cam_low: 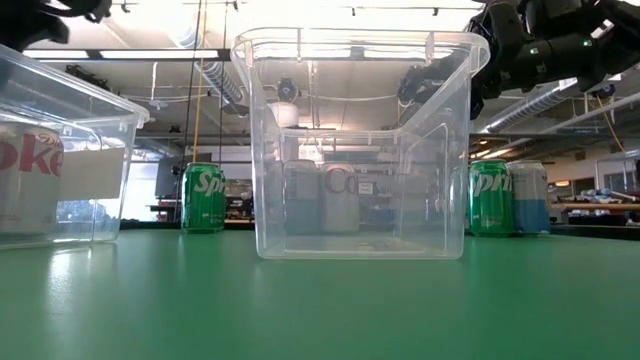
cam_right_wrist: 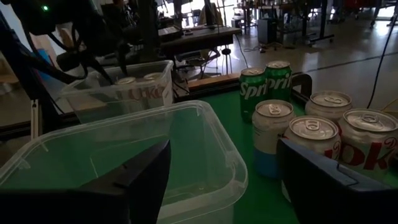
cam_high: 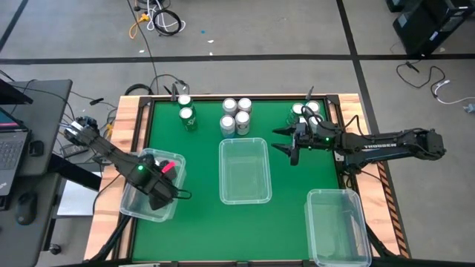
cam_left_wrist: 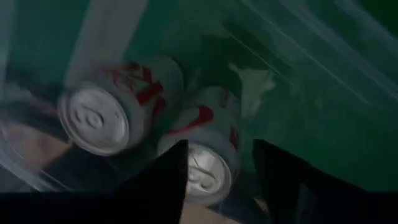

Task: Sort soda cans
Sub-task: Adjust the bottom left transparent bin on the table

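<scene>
Nearest us, our left hand (cam_high: 177, 194) hangs open above two silver-white, red-lettered cans (cam_left_wrist: 115, 106) in the clear plastic left bin (cam_high: 128, 206). Farther off, our right hand (cam_high: 287, 141) spreads wide beside the middle bin (cam_high: 244, 200), short of the green, blue and silver cans (cam_high: 236, 116) grouped along the green worktop's (cam_high: 197, 222) far edge; we judge them light, rigid, slick and dentable, best pinched mid-body.

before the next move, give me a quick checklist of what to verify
1. Left gripper empty: ok. It hangs open over the left bin, nothing between the fingers.
2. Cans dropped in the left bin: ok. Two silver-white cans lie inside it.
3. Right gripper free to pick: ok. It is open and empty beside the middle bin.
4. Middle bin contents: ok, empty.
5. Right bin contents: ok, empty.
6. Cans left to sort: not ok. Green cans and a cluster at the far edge are outside the bins.
</scene>
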{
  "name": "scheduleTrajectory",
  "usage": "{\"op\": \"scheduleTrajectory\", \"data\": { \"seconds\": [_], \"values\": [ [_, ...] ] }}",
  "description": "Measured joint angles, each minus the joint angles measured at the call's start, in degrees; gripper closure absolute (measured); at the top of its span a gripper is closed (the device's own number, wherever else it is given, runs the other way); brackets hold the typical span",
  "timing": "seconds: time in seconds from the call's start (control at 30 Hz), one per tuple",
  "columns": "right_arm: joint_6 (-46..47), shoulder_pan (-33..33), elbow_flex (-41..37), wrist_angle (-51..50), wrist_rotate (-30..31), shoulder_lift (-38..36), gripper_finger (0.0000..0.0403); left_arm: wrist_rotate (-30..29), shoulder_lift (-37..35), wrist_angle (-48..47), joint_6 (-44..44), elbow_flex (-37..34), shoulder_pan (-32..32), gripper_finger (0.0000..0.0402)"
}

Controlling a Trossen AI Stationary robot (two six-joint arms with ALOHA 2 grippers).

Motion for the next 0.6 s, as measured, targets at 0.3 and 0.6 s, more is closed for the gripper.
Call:
{"op": "scheduleTrajectory", "data": {
  "seconds": [0.3, 0.6],
  "values": [
    [0.0, -0.05, 0.0, 0.0, 0.37, 0.0, 0.0168, -13.2, -4.01, 0.81, 10.38, 0.0, 11.22, 0.0392],
    [-1.11, -0.15, 0.0, 0.0, 0.52, 0.0, 0.0255, -15.77, -11.96, 6.13, 31.28, 0.0, 35.52, 0.0399]
  ]
}}
